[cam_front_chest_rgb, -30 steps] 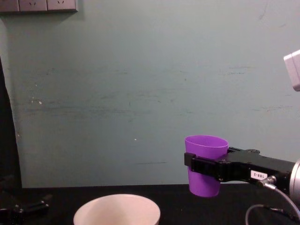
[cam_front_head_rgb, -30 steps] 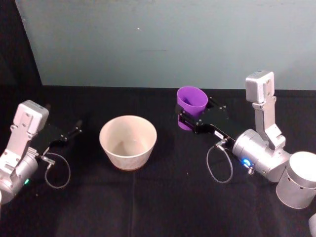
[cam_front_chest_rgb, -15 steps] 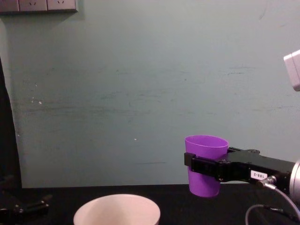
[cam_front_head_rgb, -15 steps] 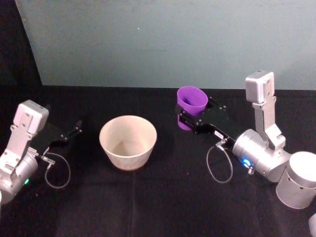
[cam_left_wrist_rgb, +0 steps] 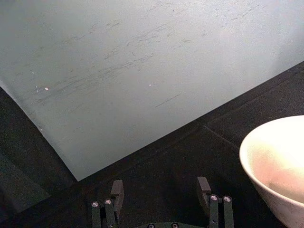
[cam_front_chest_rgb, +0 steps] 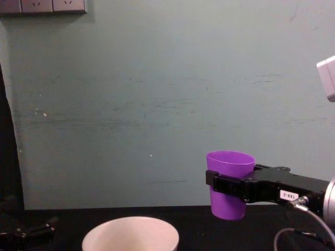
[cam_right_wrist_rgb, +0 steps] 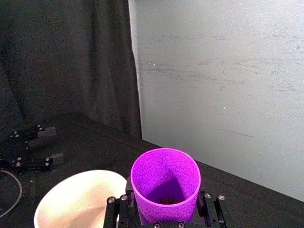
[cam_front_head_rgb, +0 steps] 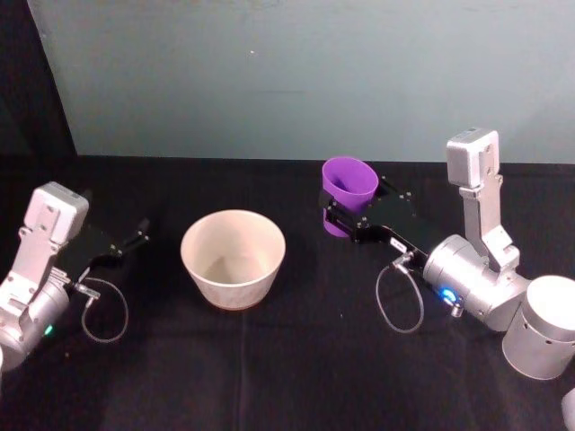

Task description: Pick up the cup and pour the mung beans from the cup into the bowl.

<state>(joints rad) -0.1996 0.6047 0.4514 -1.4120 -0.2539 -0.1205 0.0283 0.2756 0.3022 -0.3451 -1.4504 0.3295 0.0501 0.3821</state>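
My right gripper [cam_front_head_rgb: 338, 216] is clenched around the middle of the cup [cam_front_head_rgb: 350, 182], which stands upright between my fingers with mung beans [cam_right_wrist_rgb: 164, 200] in its bottom. The bowl [cam_front_head_rgb: 234, 256] sits apart on its left. My left gripper [cam_front_head_rgb: 137, 237] rests spread beyond the bowl.

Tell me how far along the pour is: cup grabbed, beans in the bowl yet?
Done: the right gripper is shut on the purple cup, holding it upright beside the bowl. In hand: the mung beans lie at the cup's bottom; the bowl looks empty. To do: carry the cup over the bowl and tip it. The left gripper sits open, parked on the left.
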